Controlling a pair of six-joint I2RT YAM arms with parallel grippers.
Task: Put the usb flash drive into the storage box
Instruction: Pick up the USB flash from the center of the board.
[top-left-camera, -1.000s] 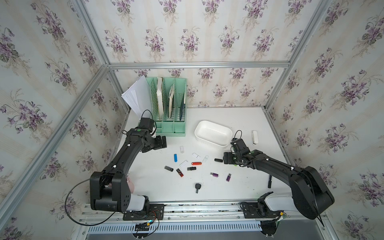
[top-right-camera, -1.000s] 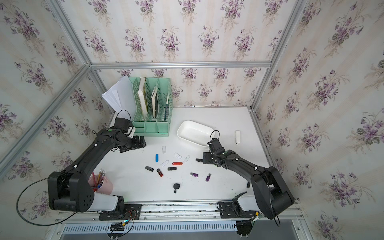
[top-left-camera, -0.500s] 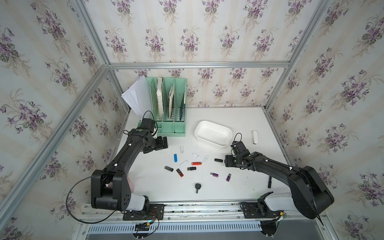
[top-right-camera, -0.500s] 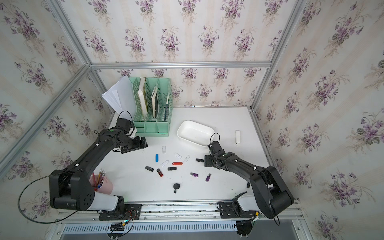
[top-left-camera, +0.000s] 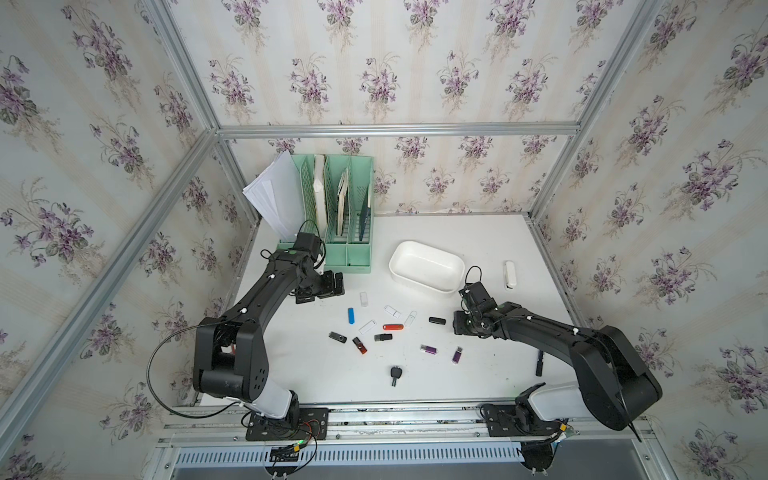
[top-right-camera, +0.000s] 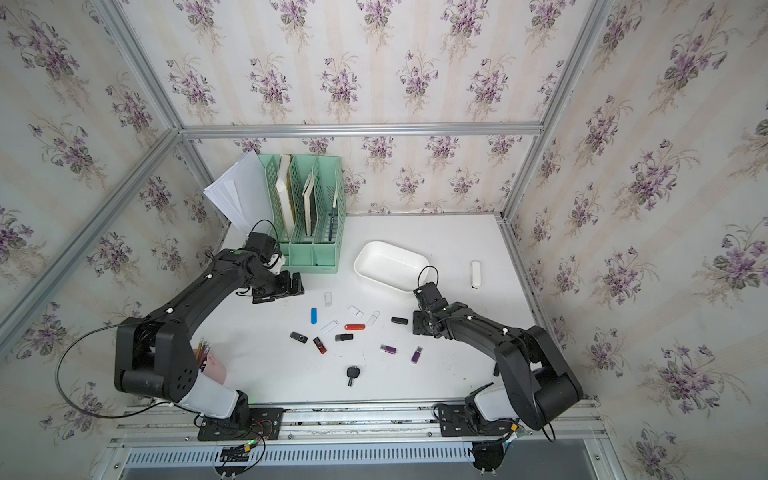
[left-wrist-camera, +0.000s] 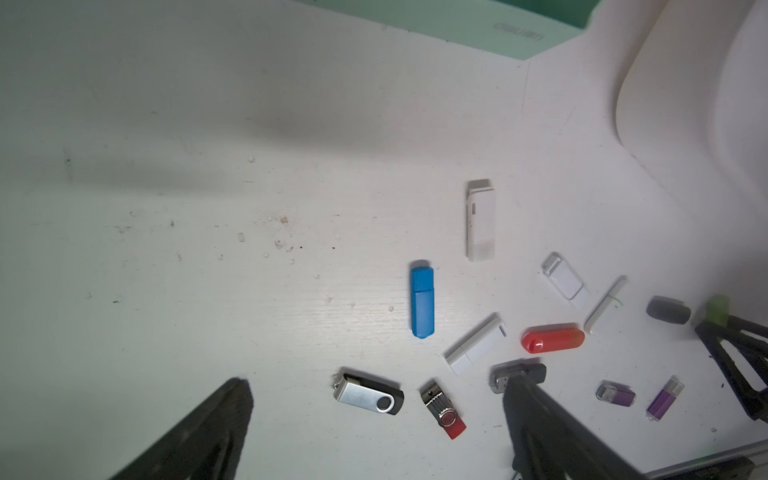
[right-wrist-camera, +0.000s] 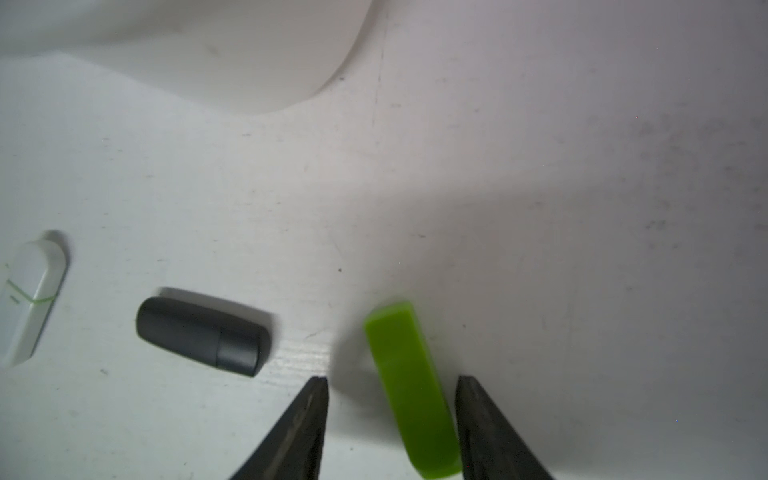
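Note:
A lime-green usb flash drive (right-wrist-camera: 409, 386) lies flat on the white table between the fingers of my right gripper (right-wrist-camera: 391, 379). One finger stands right against it and the other a clear gap away, so the gripper is open around it. In both top views the right gripper (top-left-camera: 458, 327) (top-right-camera: 417, 326) hides this drive. The storage box (top-left-camera: 424, 286) (top-right-camera: 390, 283), a shallow white tub, sits just behind it with nothing showing inside. My left gripper (top-left-camera: 334, 286) (left-wrist-camera: 376, 381) hangs wide open by the green organizer, holding nothing.
Several other drives lie scattered mid-table: blue (top-left-camera: 351, 316), red (top-left-camera: 392, 327), dark capsule (top-left-camera: 437, 320) (right-wrist-camera: 203, 332), and two purple ones (top-left-camera: 430, 350). A mint-green file organizer (top-left-camera: 347, 249) stands at the back left. A white stick (top-left-camera: 510, 274) lies right of the box and a black pen (top-left-camera: 539, 362) near the right edge.
My right gripper's jaws have narrowed around the green drive and the wrist has dropped slightly lower. The left arm has moved a little to the right.

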